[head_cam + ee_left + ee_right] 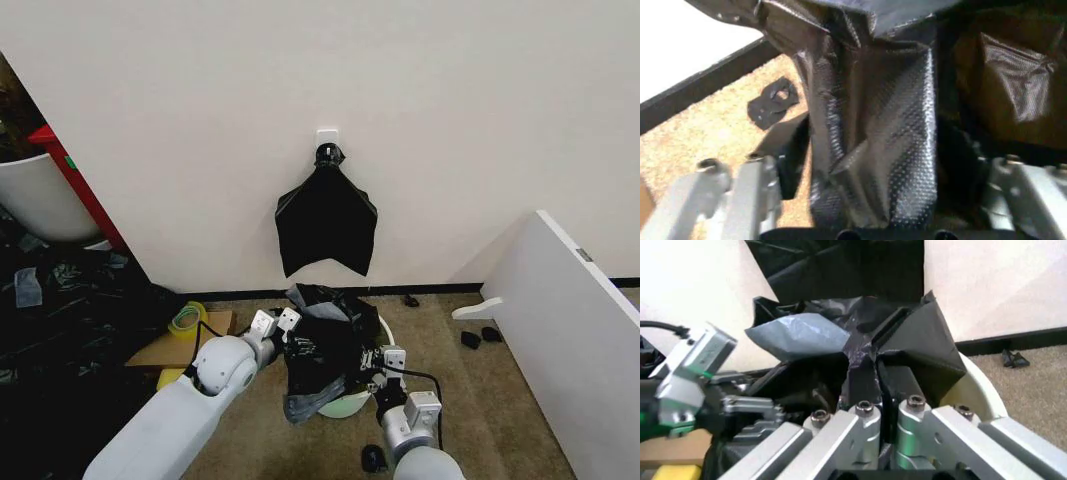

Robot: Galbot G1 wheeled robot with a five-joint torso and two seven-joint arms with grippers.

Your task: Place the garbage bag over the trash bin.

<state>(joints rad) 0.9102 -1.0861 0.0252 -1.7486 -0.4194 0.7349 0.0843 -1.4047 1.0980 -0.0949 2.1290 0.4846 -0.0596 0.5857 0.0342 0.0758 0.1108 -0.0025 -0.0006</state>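
Nearest, right claw [381,362] at the near right rim of the trash bin [345,406], fingers [863,412] pinched narrow on a fold of the garbage bag [322,350], as seen in the right wrist view. One bin, round and cream-white, standing upright on the carpet floor [480,400], mouth upward, mostly hidden under black plastic. One garbage bag, crumpled over the bin's mouth, long axis running roughly near to far, a grey-shiny flap hanging down off the near left side, a peak poking up toward the wall. Left claw [276,322] at the bag's left edge, fingers [753,190] spread wide with bag film [873,125] lying between them, not visibly clamped. Further left, one roll of yellow-green tape [185,320] on a flat cardboard piece [175,348]. Beyond, one black bag bunch [326,222] hanging on the wall [300,80], pinched top up, flared points down
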